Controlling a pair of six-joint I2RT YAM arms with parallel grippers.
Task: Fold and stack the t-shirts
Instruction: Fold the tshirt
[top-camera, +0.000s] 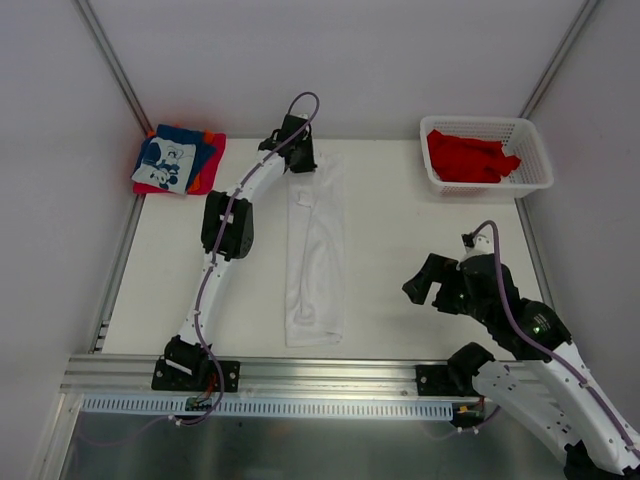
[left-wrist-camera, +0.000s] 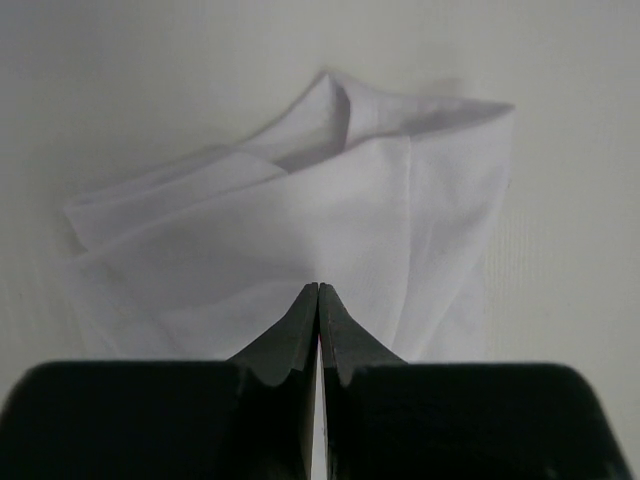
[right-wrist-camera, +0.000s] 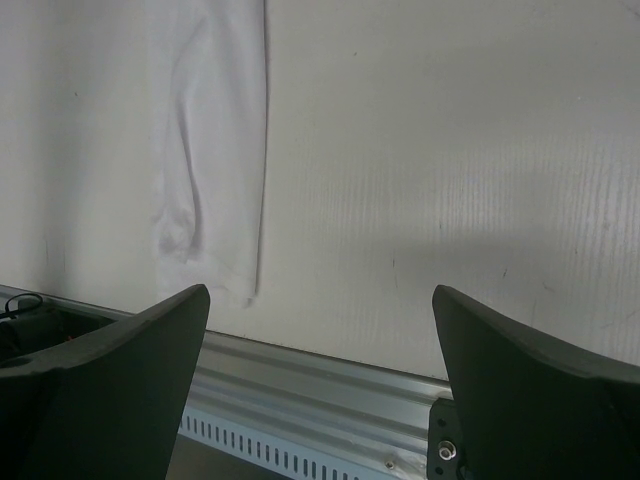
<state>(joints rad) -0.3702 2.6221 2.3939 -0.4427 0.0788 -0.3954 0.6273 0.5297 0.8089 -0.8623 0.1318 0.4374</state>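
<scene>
The left hand (top-camera: 298, 160) is pinched shut on the far end of the white shirt (top-camera: 316, 265), about to let go of it. The shirt is soft, thin and long, bunched up right at that hand. The right hand (top-camera: 422, 288) hangs wide open and empty, with the shirt off to its left.

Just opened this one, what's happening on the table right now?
The left pincer is shut on the far end of a white t-shirt, which lies as a long narrow strip down the middle of the table. The right pincer hangs open above the near right side, holding nothing. A stack of folded shirts sits at the far left corner, and red shirts lie in the white basket at far right.
</scene>
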